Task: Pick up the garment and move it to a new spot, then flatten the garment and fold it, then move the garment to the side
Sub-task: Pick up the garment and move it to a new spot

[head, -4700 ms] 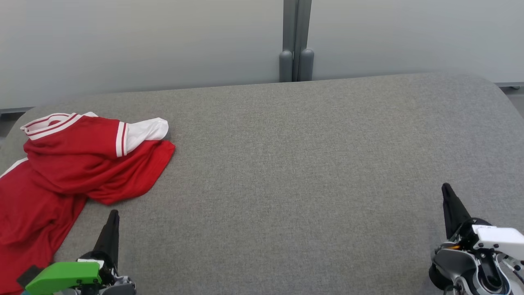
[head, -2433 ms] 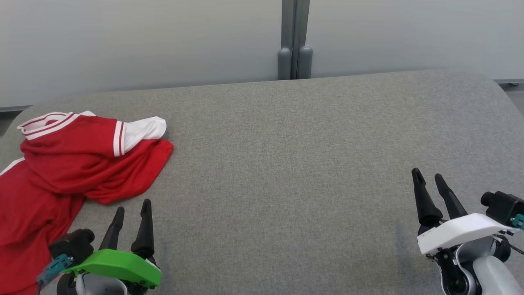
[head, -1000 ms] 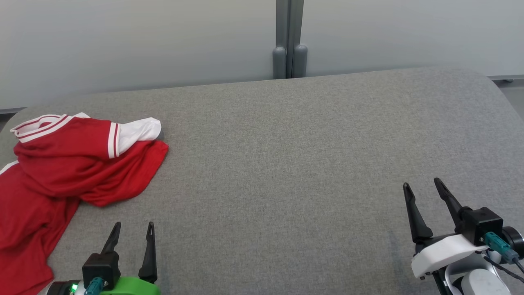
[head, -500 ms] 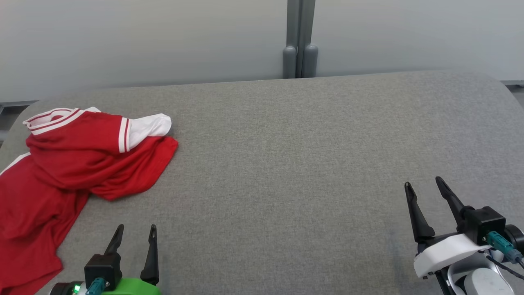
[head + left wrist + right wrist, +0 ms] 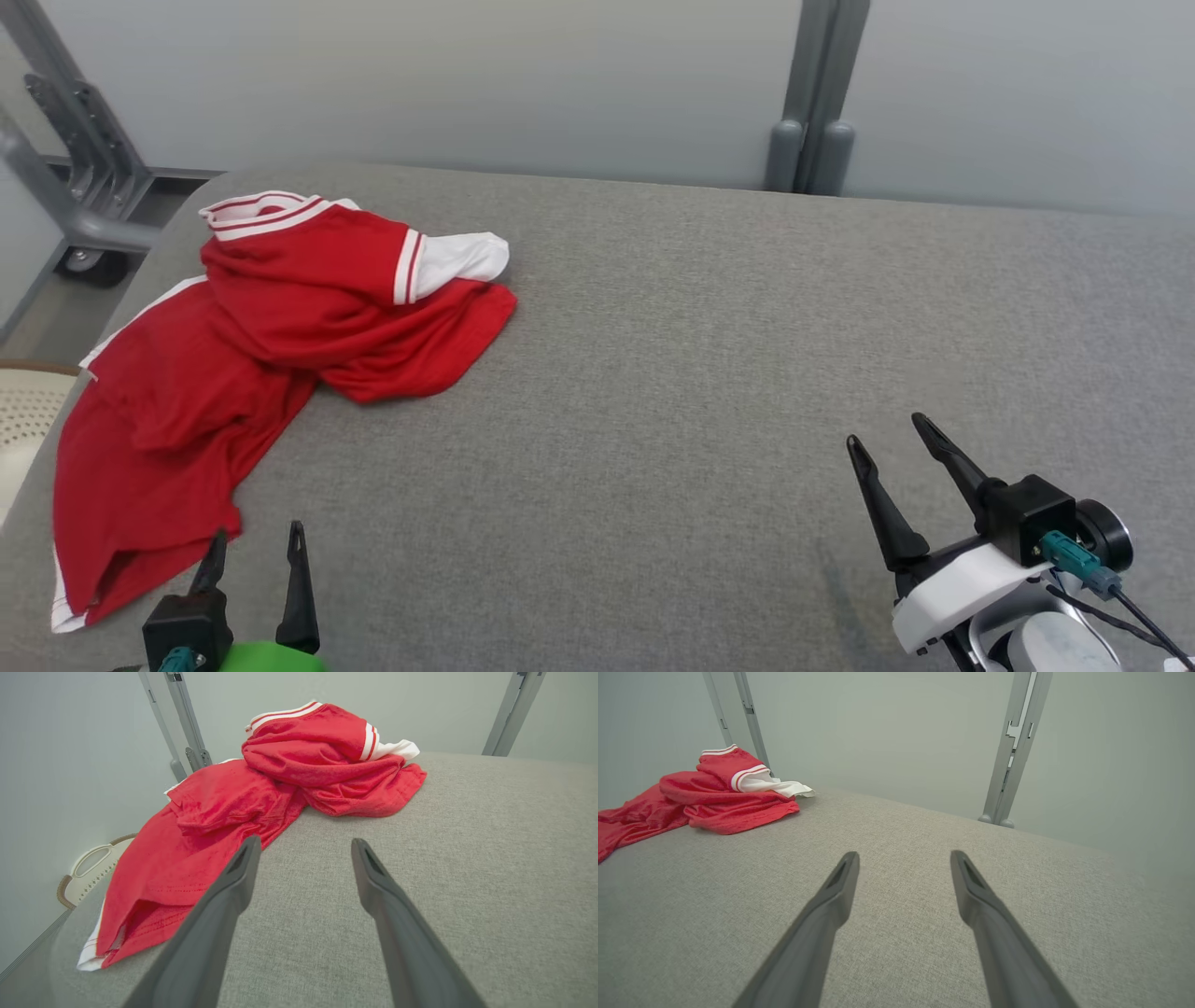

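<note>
Red jersey point(image 5: 280, 345) bunched at the left end of the grey fabric table point(image 5: 700, 373); both grippers empty, jaws apart.
Jersey lies crumpled: white striped collar and a white sleeve on top at the far side, lower part trailing along the table's left edge toward the near side. Left gripper point(image 5: 259, 530) hovers just beside the jersey's near hem, fingers spread, nothing between them; contact with the cloth cannot be told. Right gripper point(image 5: 885, 428) is well apart at the near right, fingers spread over bare fabric.
</note>
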Robot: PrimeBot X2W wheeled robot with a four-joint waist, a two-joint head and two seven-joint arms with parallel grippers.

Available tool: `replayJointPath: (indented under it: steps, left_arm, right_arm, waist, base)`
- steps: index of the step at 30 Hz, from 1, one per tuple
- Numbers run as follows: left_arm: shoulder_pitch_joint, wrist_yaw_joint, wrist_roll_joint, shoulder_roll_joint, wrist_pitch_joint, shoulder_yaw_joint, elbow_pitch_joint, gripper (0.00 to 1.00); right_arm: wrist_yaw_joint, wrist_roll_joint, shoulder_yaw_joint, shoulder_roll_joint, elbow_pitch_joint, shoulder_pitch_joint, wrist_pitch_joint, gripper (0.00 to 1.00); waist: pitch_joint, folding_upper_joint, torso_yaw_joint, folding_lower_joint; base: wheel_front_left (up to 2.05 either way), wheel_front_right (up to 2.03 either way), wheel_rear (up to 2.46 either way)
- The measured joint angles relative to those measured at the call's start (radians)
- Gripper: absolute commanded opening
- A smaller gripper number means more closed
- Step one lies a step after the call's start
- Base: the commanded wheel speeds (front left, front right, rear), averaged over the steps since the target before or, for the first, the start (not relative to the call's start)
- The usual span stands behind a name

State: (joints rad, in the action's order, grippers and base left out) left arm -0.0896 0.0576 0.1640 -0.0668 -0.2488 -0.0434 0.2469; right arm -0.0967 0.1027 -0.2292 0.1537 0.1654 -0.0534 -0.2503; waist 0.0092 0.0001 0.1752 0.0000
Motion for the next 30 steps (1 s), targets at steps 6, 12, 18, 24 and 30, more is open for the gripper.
replayJointPath:
  steps: [6, 12, 18, 24, 30]
  left_arm:
    - [-0.014, -0.003, 0.000, 0.000, 0.000, 0.000, 0.005, 1.00]
    - [-0.014, -0.005, 0.000, 0.003, 0.000, 0.018, 0.002, 1.00]
    - [-0.015, -0.005, 0.000, 0.004, 0.000, 0.039, -0.005, 1.00]
    - [-0.002, -0.018, 0.067, 0.015, 0.000, 0.052, 0.021, 1.00]
    - [0.211, -0.032, 0.181, 0.022, 0.093, 0.079, 0.038, 1.00]
  right_arm:
    - [0.000, 0.000, 0.012, -0.014, 0.001, 0.005, 0.000, 1.00]
    - [-0.002, -0.001, -0.007, -0.026, 0.003, 0.005, 0.000, 1.00]
    - [-0.008, -0.006, -0.011, -0.026, 0.005, 0.005, 0.000, 1.00]
    - [-0.008, -0.007, -0.006, -0.023, -0.007, 0.007, 0.000, 1.00]
    - [-0.009, -0.030, -0.016, -0.011, -0.032, 0.056, 0.000, 1.00]
  waist:
    - [-0.008, 0.0000, 0.083, 0.0000]
    - [-0.011, 0.0000, 0.155, 0.0000]
    - [0.000, 0.0000, 0.168, 0.0000]
    - [0.029, 0.0000, 0.152, 0.0000]
    - [0.084, 0.0000, 0.140, 0.0000]
  base:
    - [0.00, 0.00, 0.00]
    - [0.00, 0.00, 0.00]
    - [0.00, 0.00, 0.00]
    - [0.00, 0.00, 0.00]
    - [0.00, 0.00, 0.00]
